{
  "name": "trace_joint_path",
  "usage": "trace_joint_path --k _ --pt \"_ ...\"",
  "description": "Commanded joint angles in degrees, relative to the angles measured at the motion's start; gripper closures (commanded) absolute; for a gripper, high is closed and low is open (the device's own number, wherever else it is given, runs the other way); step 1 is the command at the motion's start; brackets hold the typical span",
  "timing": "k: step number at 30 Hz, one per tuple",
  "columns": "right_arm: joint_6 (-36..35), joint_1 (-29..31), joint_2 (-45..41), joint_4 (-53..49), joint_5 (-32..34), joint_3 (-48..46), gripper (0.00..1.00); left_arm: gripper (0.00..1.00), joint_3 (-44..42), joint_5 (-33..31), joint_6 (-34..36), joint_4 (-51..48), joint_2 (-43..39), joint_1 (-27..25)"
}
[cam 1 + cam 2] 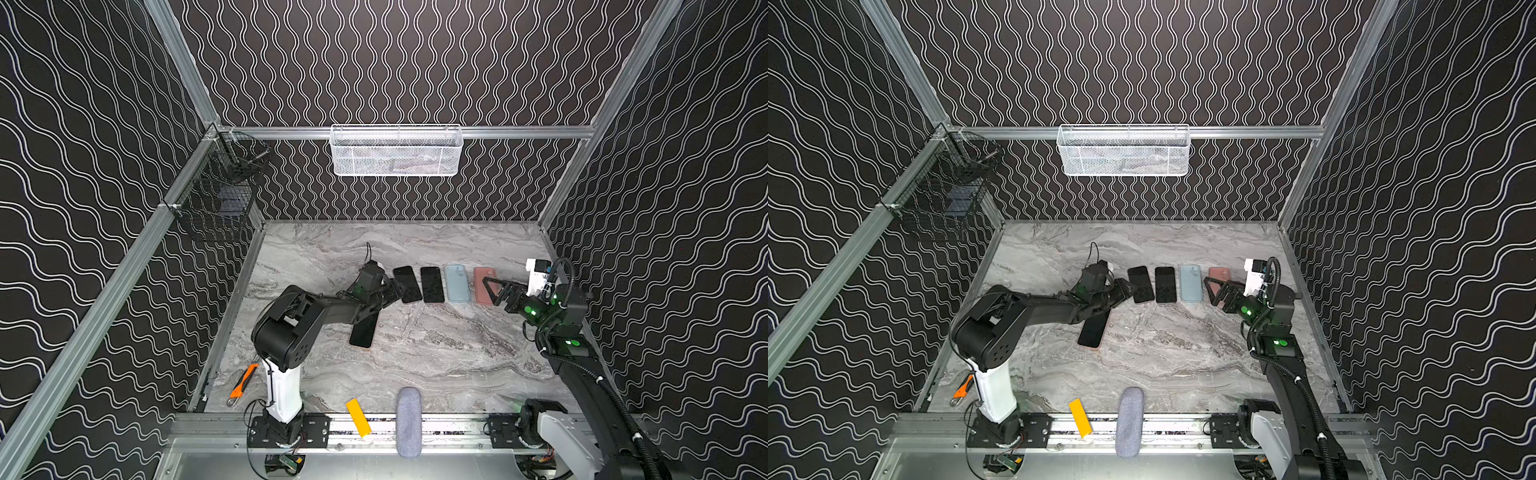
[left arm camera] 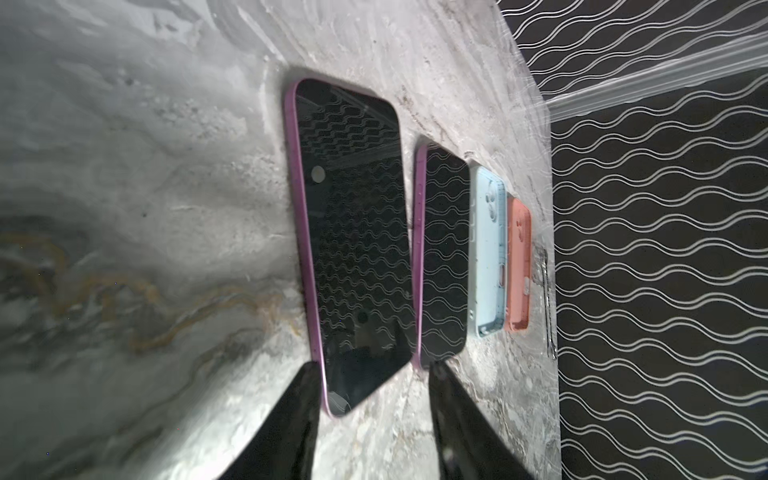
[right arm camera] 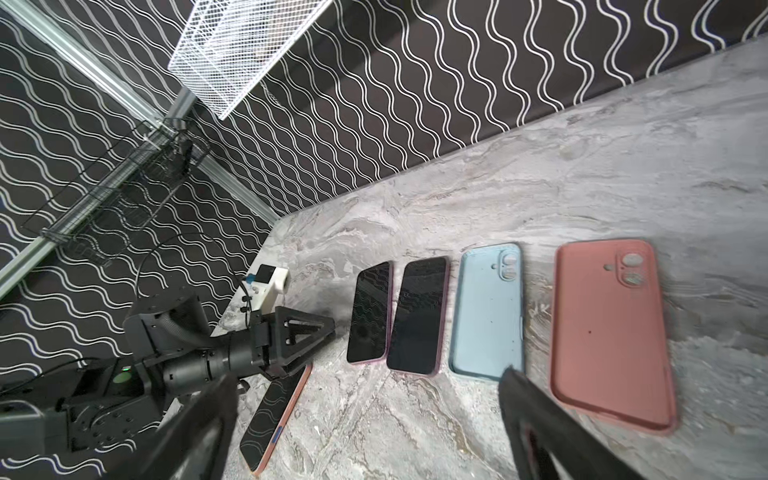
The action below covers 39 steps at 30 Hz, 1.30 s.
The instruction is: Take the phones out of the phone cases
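Observation:
A dark-screened phone in an orange-rimmed phone case [image 1: 363, 331] [image 3: 276, 415] lies flat, partly under my left arm. Behind it runs a row: two purple-edged phones [image 1: 407, 284] [image 1: 432, 284], screens up, an empty light-blue case [image 1: 457, 283] and an empty salmon case [image 1: 484, 285]. My left gripper [image 1: 390, 292] [image 2: 374, 399] is open low over the table, its jaws either side of the near corner of the first purple-edged phone [image 2: 353, 249], holding nothing. My right gripper [image 1: 492, 290] [image 3: 370, 376] is wide open and empty, hovering high up by the salmon case.
A white mesh basket [image 1: 397, 151] hangs on the back wall and a black wire basket [image 1: 220, 195] on the left rail. At the front edge lie an orange-handled tool [image 1: 243, 380], a yellow block [image 1: 358, 417] and a grey oblong pouch [image 1: 409, 422].

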Motion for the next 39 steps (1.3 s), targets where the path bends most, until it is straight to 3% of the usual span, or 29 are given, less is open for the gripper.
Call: trace_joint_path --k 1,4,9,15,17,21,23,26,30,34,39 --pt "2.63 0.01 -0.16 6.53 -2.37 -1.41 0.02 0.47 -1.08 -1.07 0.73 1.77 -3.88 0.16" --pt "5.73 0.06 1.46 5.99 -2.99 -1.14 0.02 0.39 -1.99 -0.86 0.98 0.03 -9.0 0.92" --pt "13.12 0.88 2.72 7.09 -5.33 -0.28 0.02 0.25 -0.13 5.74 -0.66 -7.39 -16.35 4.6" --pt "4.64 14.42 1.42 -1.83 8.08 5.04 0.02 0.01 11.55 0.07 11.29 -37.97 -26.71 8.49" --pt "3.72 19.48 2.37 -3.39 12.78 6.88 0.02 0.01 16.64 -1.78 15.22 -48.08 -28.56 10.45" --pt "4.71 26.88 5.28 -1.88 19.11 8.23 0.02 0.01 20.04 2.22 19.65 -55.72 -32.03 16.63" --pt "4.61 31.98 7.68 -0.97 23.29 9.46 0.02 0.01 21.86 0.17 23.31 -58.46 -33.46 19.85" --pt "5.81 38.45 12.41 -2.46 31.43 13.22 0.02 0.01 23.14 -3.57 26.35 -59.35 -34.27 23.94" --pt "10.23 48.1 19.48 -7.9 45.83 20.8 0.02 0.01 23.15 -3.69 28.42 -59.28 -33.88 28.98" --pt "17.64 54.53 29.16 -16.92 53.16 31.51 0.02 0.01 22.02 -0.36 28.35 -58.9 -33.68 34.9" --pt "23.27 60.4 42.11 -29.5 60.41 45.51 0.02 0.01 20.25 2.01 27.5 -57.68 -35.06 37.94"
